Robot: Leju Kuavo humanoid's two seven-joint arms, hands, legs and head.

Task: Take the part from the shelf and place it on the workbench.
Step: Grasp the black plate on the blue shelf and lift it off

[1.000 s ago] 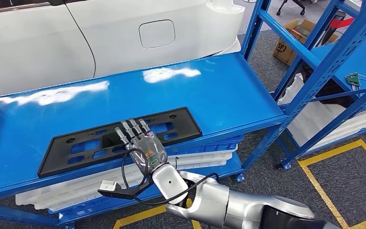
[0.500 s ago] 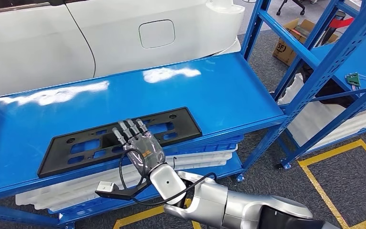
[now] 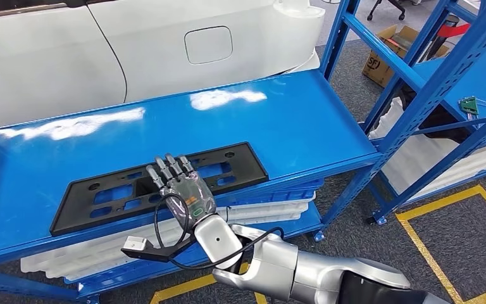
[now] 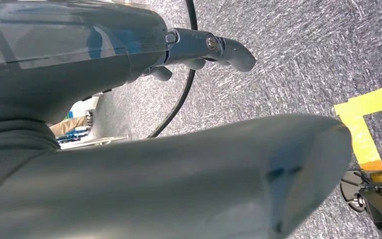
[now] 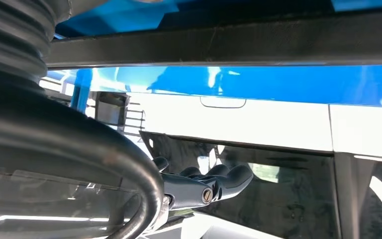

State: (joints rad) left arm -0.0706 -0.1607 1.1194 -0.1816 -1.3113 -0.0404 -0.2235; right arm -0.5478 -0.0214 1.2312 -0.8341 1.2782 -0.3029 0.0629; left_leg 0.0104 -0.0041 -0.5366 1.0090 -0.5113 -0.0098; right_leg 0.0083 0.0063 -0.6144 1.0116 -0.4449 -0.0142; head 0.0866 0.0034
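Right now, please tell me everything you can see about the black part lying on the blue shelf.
The black part is a long, flat rectangular frame, plastic by its look, matte, with rectangular cut-outs and small round holes. It lies flat on the top blue shelf, near the front edge, its right end a little farther back. The right hand reaches over its middle from the front; whether the fingers touch it cannot be told.

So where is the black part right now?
In the head view the black part lies flat on the blue shelf, toward its front left edge, with the right hand at its front edge, fingers over it.
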